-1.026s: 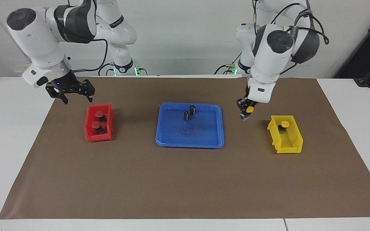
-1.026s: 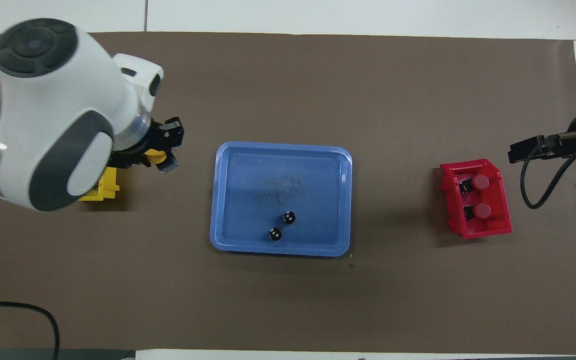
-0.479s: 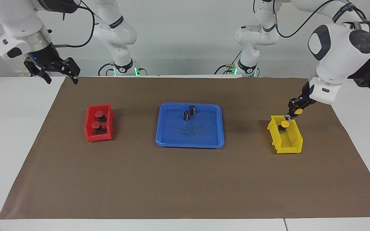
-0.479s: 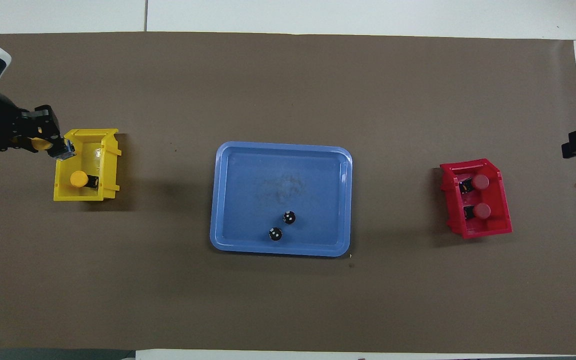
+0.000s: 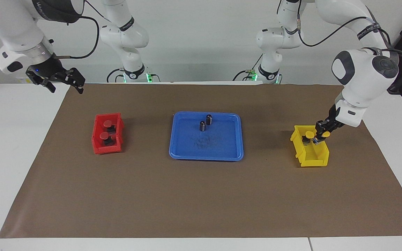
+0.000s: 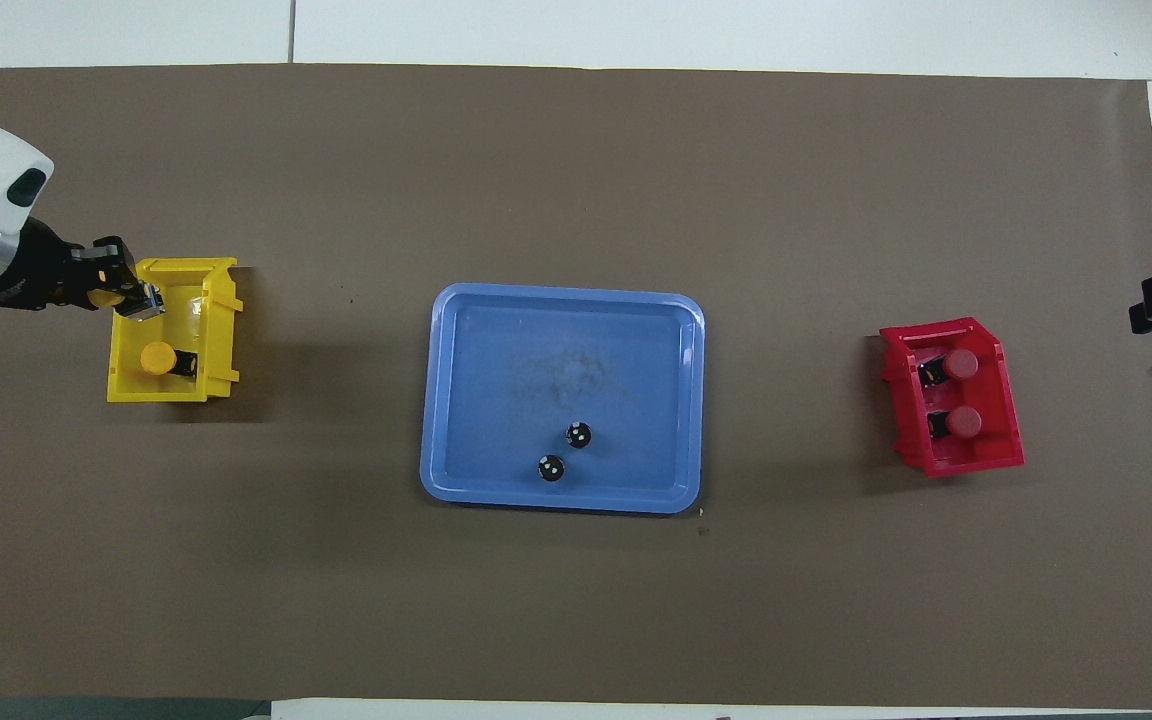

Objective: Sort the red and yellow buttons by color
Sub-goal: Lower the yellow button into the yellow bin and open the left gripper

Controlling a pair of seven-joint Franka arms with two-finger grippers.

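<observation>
My left gripper (image 5: 320,135) is shut on a yellow button (image 6: 104,297) and holds it low over the yellow bin (image 5: 304,157), at the end farther from the robots. A second yellow button (image 6: 158,357) lies in that bin (image 6: 221,335). Two red buttons (image 5: 107,123) (image 5: 104,135) lie in the red bin (image 5: 98,148) at the right arm's end; the overhead view shows their caps (image 6: 961,363) (image 6: 964,422). My right gripper (image 5: 66,87) hangs open and holds nothing, high by the mat's edge at the right arm's end, away from the red bin.
A blue tray (image 5: 218,150) sits mid-table with two small black cylinders (image 5: 208,119) (image 5: 202,126) standing in its part nearer the robots. A brown mat (image 5: 201,202) covers the table, white table showing at both ends.
The left gripper carried the yellow button from beside the blue tray to the yellow bin and then lowered it. The right gripper rose away from the red bin toward the mat's edge.
</observation>
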